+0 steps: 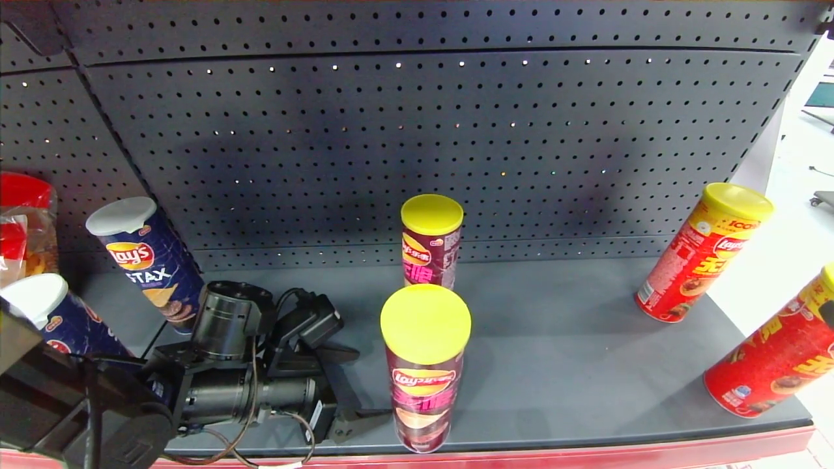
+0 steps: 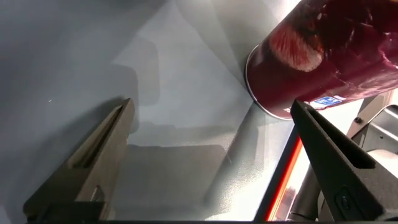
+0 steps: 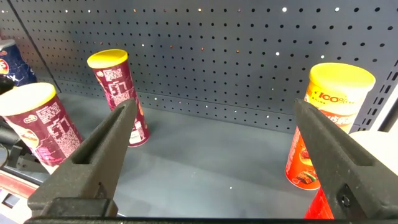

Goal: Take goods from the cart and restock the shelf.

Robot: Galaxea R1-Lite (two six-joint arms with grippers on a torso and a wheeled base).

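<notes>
In the head view, the left hand (image 1: pixel 348 389) is seen nearest, low over the shelf (image 1: pixel 554 339), released and empty, just beside the front purple can (image 1: pixel 423 384). The rear purple can (image 1: pixel 431 244) is stood upright behind it, near the pegboard (image 1: pixel 417 130). The far red can (image 1: pixel 700 254) and near red can (image 1: pixel 775 352) are placed at the right end, and a blue can (image 1: pixel 150 260) at the left.

In the left wrist view, the left hand (image 2: pixel 211 106) is held spread over the shelf (image 2: pixel 93 62), with the front purple can (image 2: pixel 323 62) near one finger.

In the right wrist view, the right hand (image 3: pixel 214 106) is held released and empty before the shelf (image 3: pixel 211 162). Between its fingers the pegboard (image 3: pixel 217 50) is seen, and to either side the front purple can (image 3: pixel 40 124), rear purple can (image 3: pixel 118 93) and far red can (image 3: pixel 329 124).
</notes>
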